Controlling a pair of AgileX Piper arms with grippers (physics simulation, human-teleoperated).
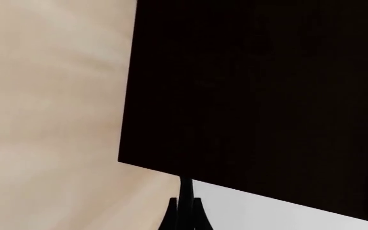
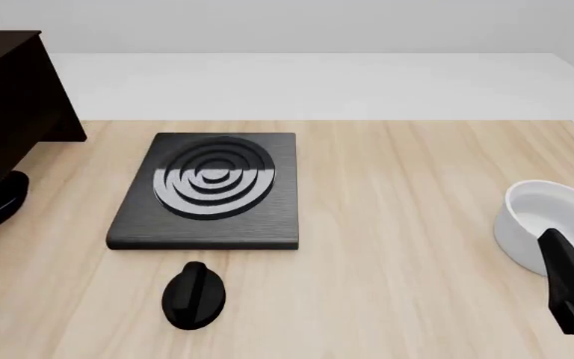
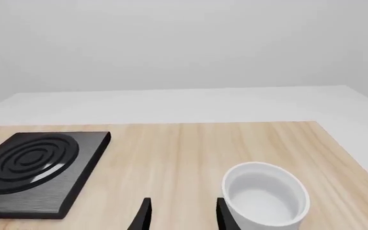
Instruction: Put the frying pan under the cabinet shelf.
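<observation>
Left gripper fingers closed around the frying pan's handle, facing the dark cabinet shelf. Right gripper spread, white bowl just beside it. Frying pan — partly visible at the cabinet's foot, front view's left edge. Stove plate and knob mid-table.

A large flat panel of the near-black wooden cabinet shelf fills most of the view. Beside it lies the light wooden table. The black left gripper shows fingers closed around the frying pan's handle.
</observation>
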